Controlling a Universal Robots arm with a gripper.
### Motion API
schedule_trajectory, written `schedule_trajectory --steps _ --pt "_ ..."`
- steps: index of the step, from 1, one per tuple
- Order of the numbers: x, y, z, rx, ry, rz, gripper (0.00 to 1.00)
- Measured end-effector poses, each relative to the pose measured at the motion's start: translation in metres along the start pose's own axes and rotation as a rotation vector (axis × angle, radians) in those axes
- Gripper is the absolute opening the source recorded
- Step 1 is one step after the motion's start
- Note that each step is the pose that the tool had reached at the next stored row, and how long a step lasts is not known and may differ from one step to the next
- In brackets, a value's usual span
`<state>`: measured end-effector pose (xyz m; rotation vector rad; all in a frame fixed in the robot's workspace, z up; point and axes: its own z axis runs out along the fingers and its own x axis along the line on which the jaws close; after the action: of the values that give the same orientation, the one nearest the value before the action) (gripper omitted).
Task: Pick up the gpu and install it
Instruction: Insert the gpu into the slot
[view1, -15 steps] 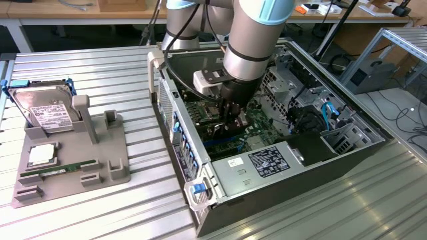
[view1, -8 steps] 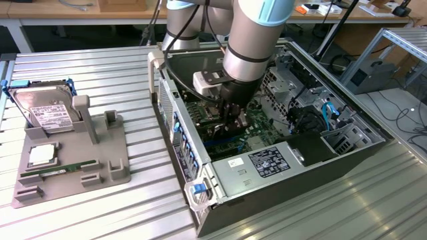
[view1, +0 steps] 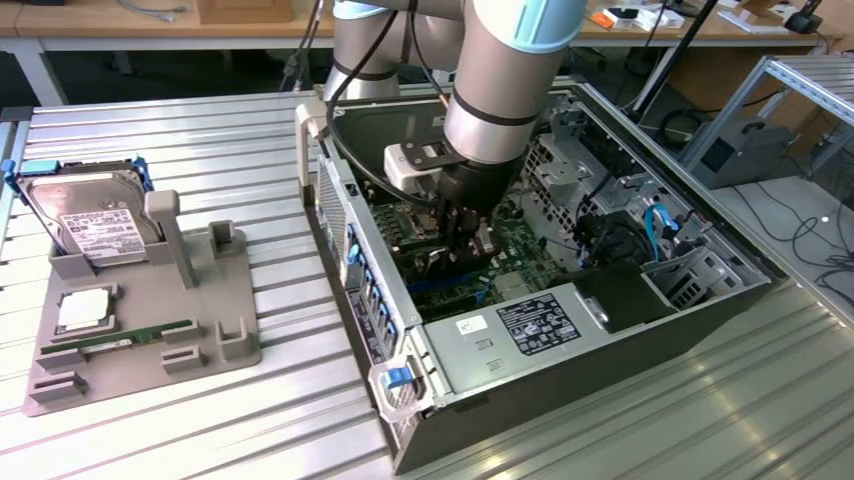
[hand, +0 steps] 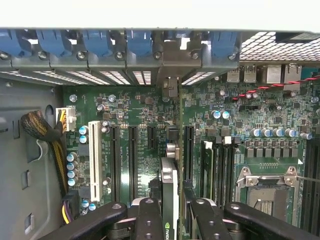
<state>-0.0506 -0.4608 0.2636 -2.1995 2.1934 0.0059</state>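
pincer (hand: 170, 212): grasping gpu (hand: 169, 192) edge-on | inside computer case (view1: 694, 230); above motherboard (hand: 145, 107) slots

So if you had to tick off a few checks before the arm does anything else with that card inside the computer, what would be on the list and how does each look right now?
1. Card held: the gripper has its fingers closed on the gpu, seen edge-on. Ok.
2. Arm inside the open computer case, above the motherboard. Ok.
3. Card lined up with a slot: it runs parallel to the slots, but which one it is over, cannot tell.
4. Card seated in a slot: cannot tell.
5. Cable bundle lies off to the side, apart from the card. Ok.
6. Hard drive stands in its holder outside the case. Ok.
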Motion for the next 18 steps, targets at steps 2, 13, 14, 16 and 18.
schedule_trajectory --steps 2,13,14,16,18 --pt "0.0 0.0 0.0 0.0 0.0001 0.0 0.27" --pt "-0.0001 0.0027 -0.0016 0.0009 0.0001 0.003 0.27" --pt "-0.0001 0.0027 -0.0008 0.0008 0.0003 0.003 0.27" --pt "0.0 0.0027 0.0007 0.0009 0.0005 0.005 0.27" --pt "0.0 0.0028 0.0013 0.0008 0.0006 0.006 0.27"
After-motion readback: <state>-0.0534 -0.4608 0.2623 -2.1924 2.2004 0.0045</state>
